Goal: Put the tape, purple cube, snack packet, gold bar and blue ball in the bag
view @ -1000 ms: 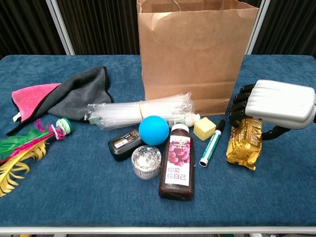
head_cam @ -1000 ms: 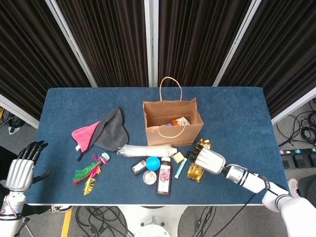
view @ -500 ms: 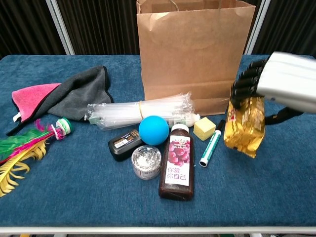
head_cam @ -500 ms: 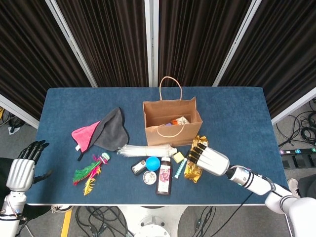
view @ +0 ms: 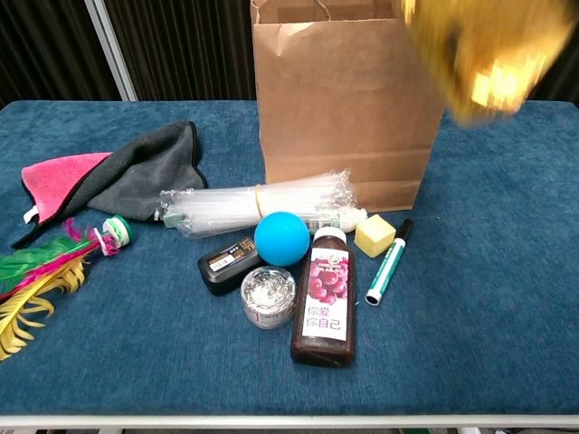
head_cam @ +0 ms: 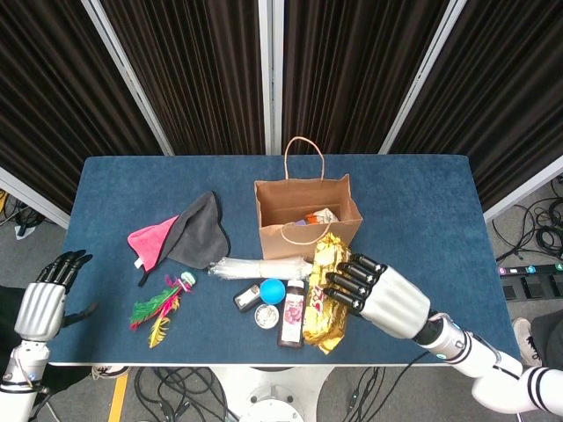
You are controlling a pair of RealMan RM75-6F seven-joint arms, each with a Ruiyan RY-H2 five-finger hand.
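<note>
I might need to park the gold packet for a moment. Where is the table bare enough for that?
Bare cloth lies right of the paper bag out to the table's right edge, and along the far edge behind the bag. The near centre is crowded: blue ball, bottle, marker, plastic roll.

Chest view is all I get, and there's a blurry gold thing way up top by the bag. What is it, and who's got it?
Observer: The head view shows the gold packet gripped in the right hand, lifted above the table in front of the paper bag.
Operator: Is anything in the bag already?
Observer: Yes. Looking down into it, I see something purple and a small printed packet at the bottom.
Operator: Where's the other hand? I can't see it.
Observer: The left hand hangs off the table's left edge, holding nothing.
Operator: Is the blue ball still out?
Observer: Yes, the blue ball sits on the table, beside the juice bottle.
</note>
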